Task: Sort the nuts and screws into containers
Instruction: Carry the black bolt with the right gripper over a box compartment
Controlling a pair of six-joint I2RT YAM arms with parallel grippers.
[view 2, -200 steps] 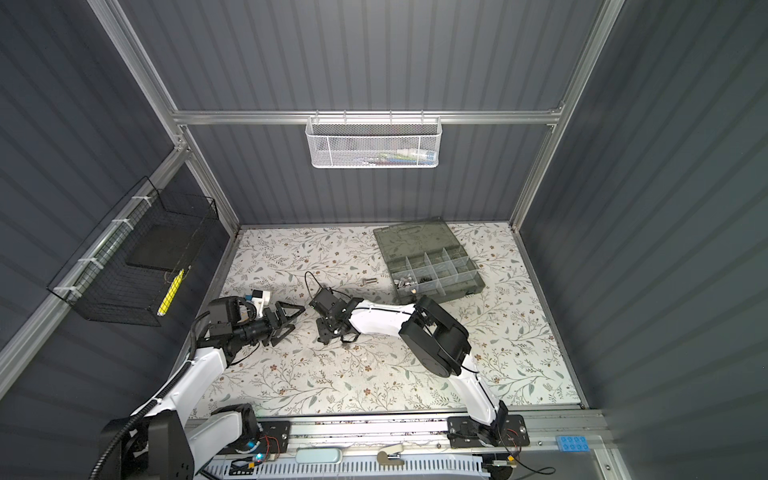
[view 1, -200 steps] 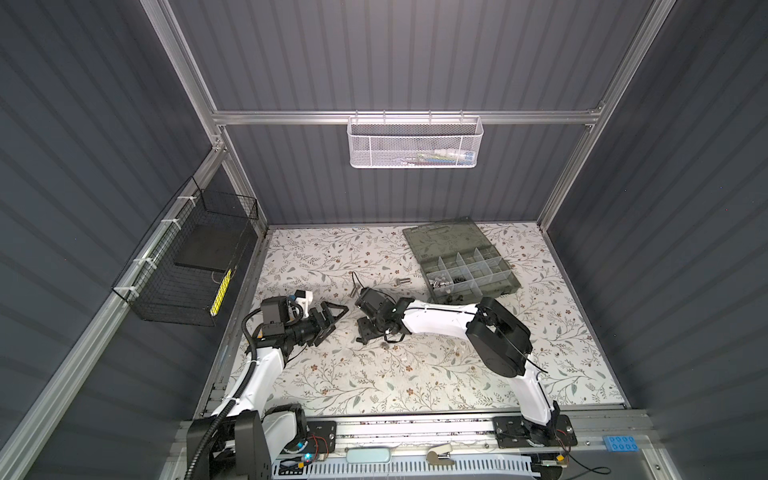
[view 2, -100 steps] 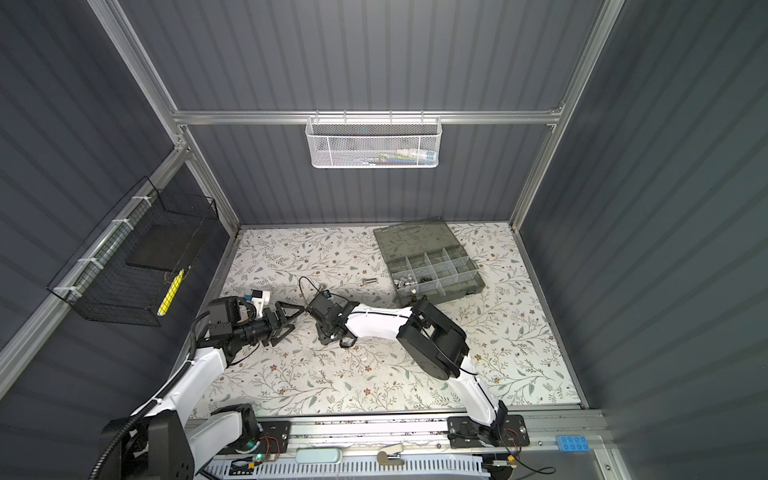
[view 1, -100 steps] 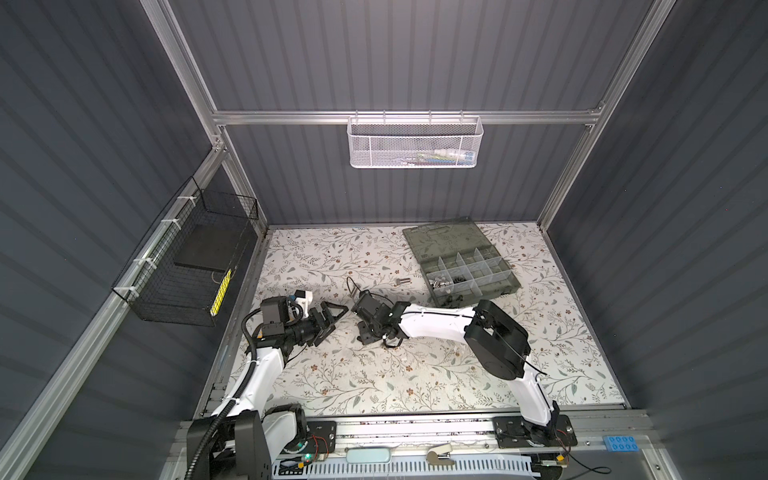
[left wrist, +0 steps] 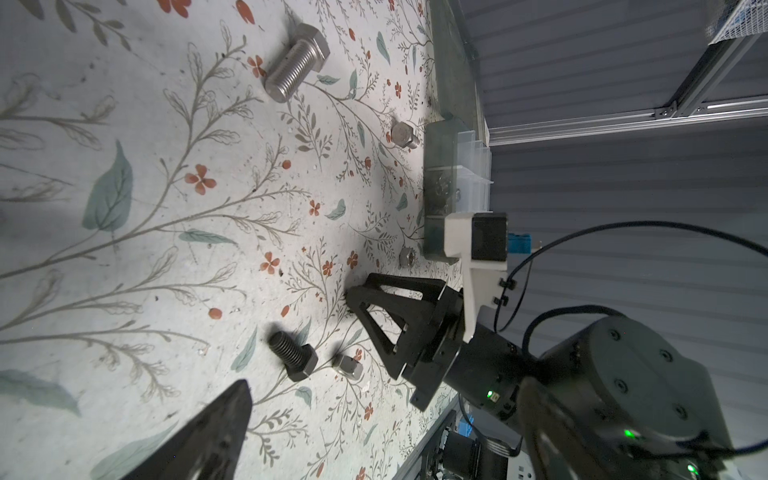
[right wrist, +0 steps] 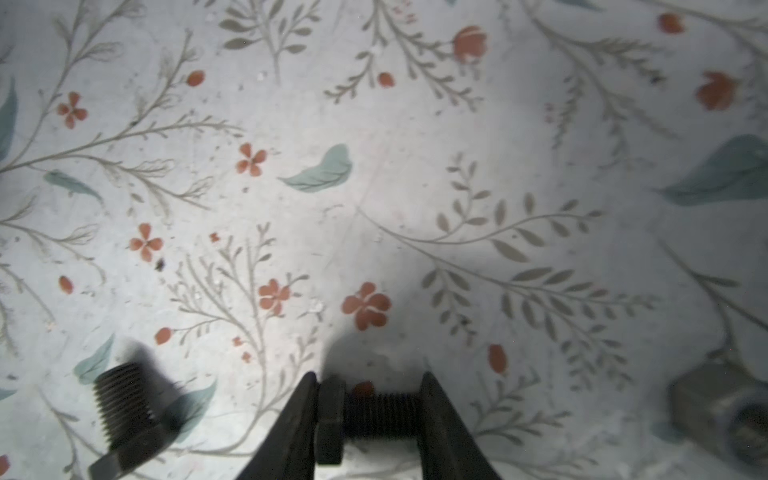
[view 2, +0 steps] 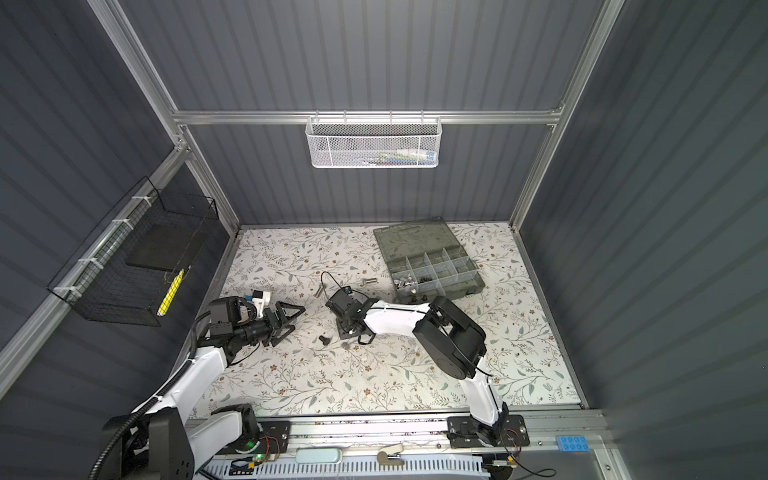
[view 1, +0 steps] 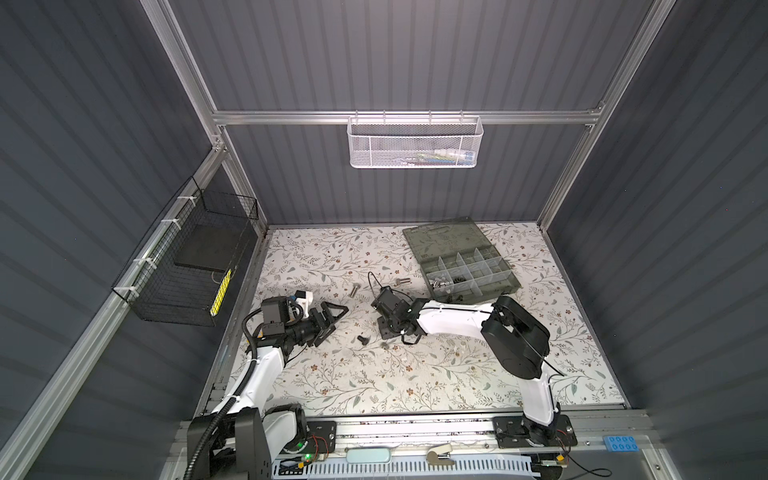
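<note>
My right gripper (right wrist: pixel 370 386) is shut end to end on a black screw (right wrist: pixel 374 411), head against one finger and shaft tip against the other, low over the floral mat. In both top views it (view 1: pixel 382 328) points down mid-table. A second black screw (view 1: pixel 363 339) and a silver nut (view 1: pixel 384 345) lie beside it. Two silver screws (view 1: pixel 354 289) (view 1: pixel 402 281) lie farther back. The containers (view 1: pixel 469 266) stand open at the back right, with some pieces in the front compartments. My left gripper (view 1: pixel 336 320) hovers open and empty, left of the black screw.
A black wire basket (view 1: pixel 187 266) hangs on the left wall and a white mesh basket (view 1: pixel 413 143) on the back wall. Another small nut (left wrist: pixel 407 255) lies near the case's front edge (left wrist: pixel 440 232). The right arm's forearm (view 1: pixel 453 322) stretches across the mat's middle.
The right gripper's jaws have narrowed onto the black screw. The left arm has not moved.
</note>
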